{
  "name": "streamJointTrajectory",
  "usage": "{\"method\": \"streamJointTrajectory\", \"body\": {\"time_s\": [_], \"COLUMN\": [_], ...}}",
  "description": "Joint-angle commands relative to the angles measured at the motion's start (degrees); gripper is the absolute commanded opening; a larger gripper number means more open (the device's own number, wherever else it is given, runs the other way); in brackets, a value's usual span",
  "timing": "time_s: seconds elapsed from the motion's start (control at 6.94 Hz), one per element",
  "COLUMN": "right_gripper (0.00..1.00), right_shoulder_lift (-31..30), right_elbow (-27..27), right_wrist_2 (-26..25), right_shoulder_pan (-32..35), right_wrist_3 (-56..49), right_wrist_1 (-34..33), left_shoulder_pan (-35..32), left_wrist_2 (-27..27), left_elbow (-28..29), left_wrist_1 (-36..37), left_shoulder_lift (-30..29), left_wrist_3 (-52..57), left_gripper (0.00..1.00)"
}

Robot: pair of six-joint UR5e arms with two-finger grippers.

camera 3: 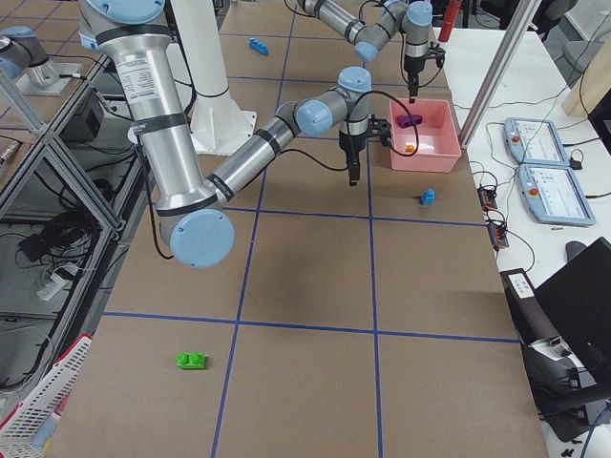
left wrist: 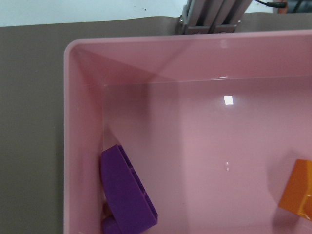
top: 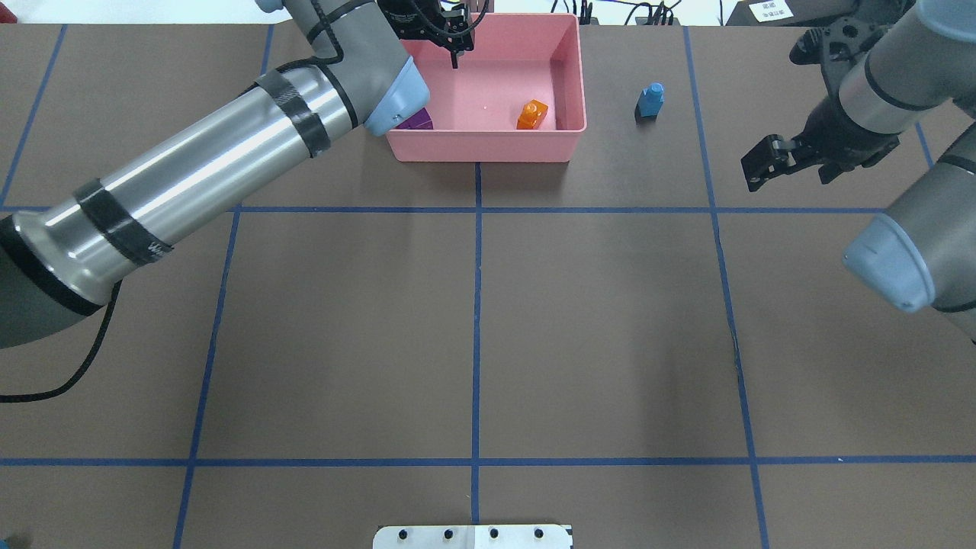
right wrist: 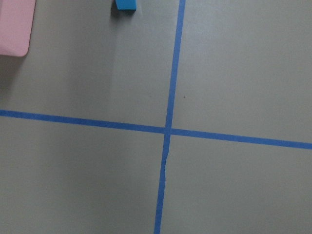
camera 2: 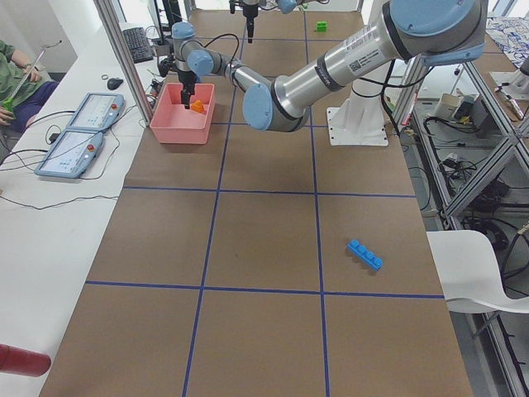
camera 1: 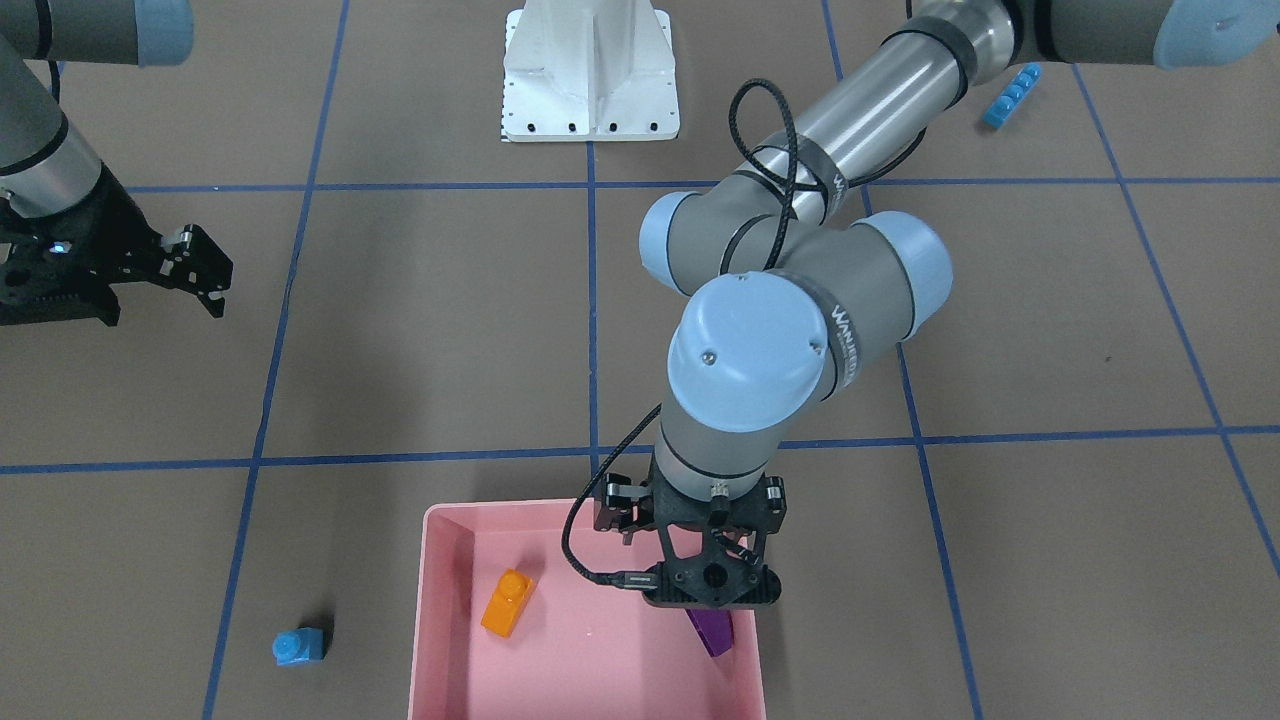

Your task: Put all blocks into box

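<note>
Green block (camera 3: pixel 191 361) and long blue block (camera 2: pixel 364 254) lay nearest me. Farther out, my right pincer (top: pixel 759 164) hung open. Farthest, the pink box (top: pixel 488 149) held the orange block (top: pixel 532 114) and purple block (left wrist: pixel 127 195) below my left pincer (top: pixel 456 57), which was open and empty.

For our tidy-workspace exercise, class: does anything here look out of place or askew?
Yes. The purple block lies tipped on its side in a corner of the box. Three are outside it: the small blue block close by, the long blue block and the green block far off.
</note>
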Motion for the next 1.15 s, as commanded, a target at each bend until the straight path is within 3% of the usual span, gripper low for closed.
{"method": "streamJointTrajectory", "body": {"time_s": [0.0,0.29,0.43,0.58,0.72,1.01], "right_gripper": [1.0,1.0,1.0,1.0,1.0,0.99], "right_shoulder_lift": [8.9,13.0,17.2,20.9,22.1,26.8], "right_elbow": [-11.9,-28.1,-36.2,-43.5,-48.2,-59.9], "right_wrist_2": [0.0,0.0,0.0,0.0,-0.1,-0.7], "right_shoulder_pan": [1.0,2.1,2.1,2.1,2.1,1.4], "right_wrist_3": [-0.2,0.0,0.3,0.3,0.5,3.8], "right_wrist_1": [2.5,18.1,22.7,26.3,31.7,42.8], "left_shoulder_pan": [-1.7,-6.8,-9.8,-13.2,-15.3,-16.4], "left_wrist_2": [-0.5,-7.1,-8.6,-11.3,-12.9,-15.3], "left_elbow": [-21.4,-36.5,-43.6,-47.6,-50.6,-53.3], "left_wrist_1": [7.3,6.9,6.2,6.3,5.8,5.9], "left_shoulder_lift": [15.1,33.0,43.6,49.8,55.7,58.4], "left_wrist_3": [9.9,21.0,27.8,33.2,37.5,38.7], "left_gripper": [1.0,1.0,1.0,1.0,1.0,1.0]}}
